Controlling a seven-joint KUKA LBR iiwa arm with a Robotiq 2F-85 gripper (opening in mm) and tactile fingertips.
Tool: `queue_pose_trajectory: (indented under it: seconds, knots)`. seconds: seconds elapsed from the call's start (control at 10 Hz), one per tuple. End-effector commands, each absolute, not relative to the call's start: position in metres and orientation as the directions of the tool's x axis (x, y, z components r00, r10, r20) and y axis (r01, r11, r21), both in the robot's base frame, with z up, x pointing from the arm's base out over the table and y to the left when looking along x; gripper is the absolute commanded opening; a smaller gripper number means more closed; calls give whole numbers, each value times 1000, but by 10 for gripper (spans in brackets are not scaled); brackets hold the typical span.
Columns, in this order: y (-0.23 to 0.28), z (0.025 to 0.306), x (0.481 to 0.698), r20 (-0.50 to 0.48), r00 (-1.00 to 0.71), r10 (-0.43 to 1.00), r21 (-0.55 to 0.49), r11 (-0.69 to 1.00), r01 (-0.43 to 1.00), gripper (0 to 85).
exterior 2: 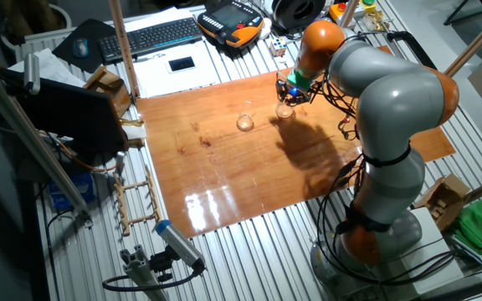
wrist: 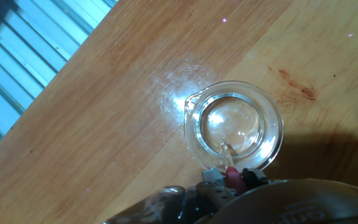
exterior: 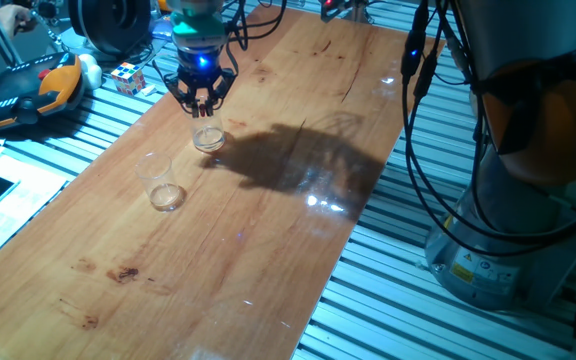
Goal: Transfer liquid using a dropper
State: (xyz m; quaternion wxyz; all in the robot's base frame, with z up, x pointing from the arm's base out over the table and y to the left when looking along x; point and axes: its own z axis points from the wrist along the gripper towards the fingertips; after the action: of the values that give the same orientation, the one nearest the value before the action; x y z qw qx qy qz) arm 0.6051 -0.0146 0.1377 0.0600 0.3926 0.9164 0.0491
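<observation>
Two clear glasses on the wooden table (exterior: 268, 230): one glass (exterior: 208, 135) directly under the gripper (exterior: 200, 100), near the far left edge in one fixed view; a second glass (exterior: 162, 183) just nearer along that same left edge, apart from the first. Seen from the hand view: gripper (wrist: 232, 180) pinching the dropper (wrist: 229, 163), red-pink bulb caught between the dark fingertips (wrist: 252, 177), slender clear tube pointing down into the glass (wrist: 234, 124), tip inside the rim and close to the bottom. Thin, nearly clear liquid (wrist: 235, 121) lying in the base of that glass, barely showing. From the other fixed view: grey and orange arm (exterior 2: 383, 92) bent over the far right corner of the board, gripper (exterior 2: 290, 90) above the right-hand glass (exterior 2: 284, 109), the other glass (exterior 2: 245, 123) to its left. Dark stain on the wood beside the glass in the hand view.
</observation>
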Motion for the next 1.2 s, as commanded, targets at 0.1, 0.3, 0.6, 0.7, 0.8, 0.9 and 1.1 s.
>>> queue_pose_trajectory:
  seconds: [0.1, 0.3, 0.6, 0.7, 0.8, 0.9, 1.1]
  knots:
    - [-15, 138, 604, -73, -685, 725, 136, 687, 714, 293]
    - [-16, 136, 603, -74, -686, 724, 135, 688, 713, 300]
    - [-16, 135, 602, -74, -687, 723, 137, 689, 711, 300]
    - [-16, 134, 602, -75, -686, 723, 138, 689, 711, 300]
    - [-16, 135, 602, -75, -688, 722, 138, 690, 710, 300]
    - [-16, 134, 602, -75, -688, 722, 138, 690, 710, 303]
    - [-16, 132, 602, -77, -687, 722, 142, 690, 710, 300]
